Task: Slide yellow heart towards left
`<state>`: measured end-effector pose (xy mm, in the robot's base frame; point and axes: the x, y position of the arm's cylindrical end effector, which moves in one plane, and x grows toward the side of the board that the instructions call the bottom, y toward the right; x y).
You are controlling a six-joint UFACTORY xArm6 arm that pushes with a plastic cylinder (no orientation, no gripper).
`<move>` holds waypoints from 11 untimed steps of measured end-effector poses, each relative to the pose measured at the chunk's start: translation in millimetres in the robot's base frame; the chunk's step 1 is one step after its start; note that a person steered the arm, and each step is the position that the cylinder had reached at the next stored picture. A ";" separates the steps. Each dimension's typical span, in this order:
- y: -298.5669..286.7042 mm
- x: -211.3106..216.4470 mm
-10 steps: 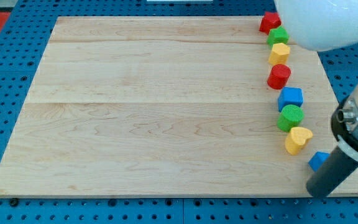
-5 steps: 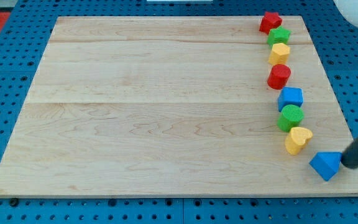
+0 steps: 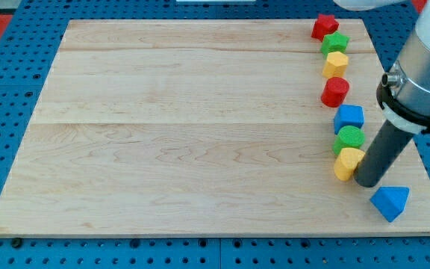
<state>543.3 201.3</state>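
Note:
The yellow heart [image 3: 346,162] lies near the board's right edge, low in a column of blocks. My tip [image 3: 366,180] touches its right side, just to the view's right and slightly below it. The rod rises from there towards the upper right. A green block [image 3: 349,137] sits directly above the heart, touching it. A blue triangle [image 3: 390,202] lies below and right of my tip, apart from it.
The column runs up the right side: a blue cube [image 3: 349,117], a red round block [image 3: 335,91], a yellow block [image 3: 336,63], a green block [image 3: 334,42] and a red block [image 3: 323,26]. The wooden board [image 3: 185,134] rests on a blue pegboard.
My tip has moved from the board's lower right edge up and left, past the blue triangle, to the heart's right side. The heart has shifted a little left.

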 end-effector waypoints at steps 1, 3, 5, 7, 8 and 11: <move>27.3 -21.9; -20.7 -20.8; -61.1 -14.4; -114.5 -15.2; -168.4 -15.2; -78.6 -34.8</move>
